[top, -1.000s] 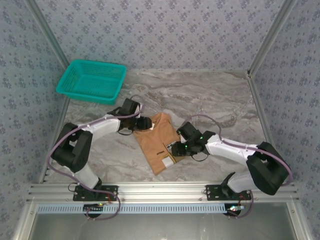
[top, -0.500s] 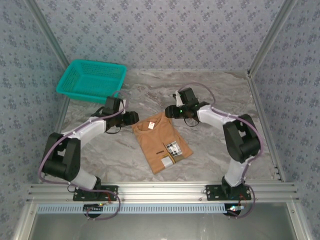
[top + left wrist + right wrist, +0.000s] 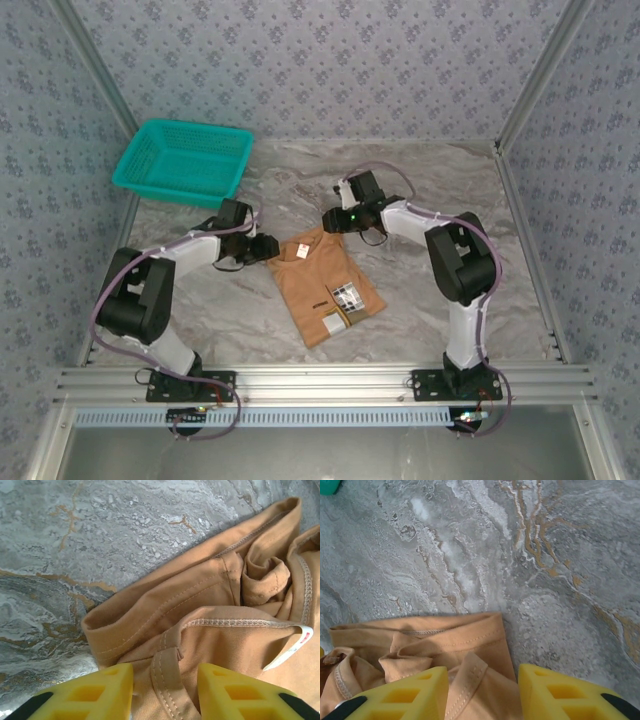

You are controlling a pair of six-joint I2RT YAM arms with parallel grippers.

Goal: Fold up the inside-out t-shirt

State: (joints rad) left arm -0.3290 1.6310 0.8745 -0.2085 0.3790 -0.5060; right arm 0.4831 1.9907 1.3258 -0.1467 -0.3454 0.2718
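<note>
The left gripper (image 3: 165, 682) stands part open, its yellow fingers (image 3: 107, 685) on either side of a stitched seam fold without pinching it, so it holds nothing yet. The right gripper (image 3: 482, 687) is much the same: its jaws are apart over a raised flap of hem and nothing is clamped. The inside-out t-shirt (image 3: 318, 282) lies on the marble table (image 3: 440, 170), nearer the arms than the teal basket (image 3: 200, 127) and to its right, well apart from it. It is already gathered into a narrow, roughly rectangular bundle. Its white neck tag (image 3: 295, 647) shows at the end that points back toward the basket. The left gripper sits at the collar-end corner on the basket's side, and the right gripper at the corner farther from the basket. The step in hand looks like taking hold of these two collar-end corners for a further fold. Next, both pairs of fingers probably need to close squarely on the layered cloth, catching every layer and not just the top seam. The two arms should then lift and carry that end together, away from the basket, over the rest of the shirt. An uneven grip would likely let the bunched collar area slip or skew.
</note>
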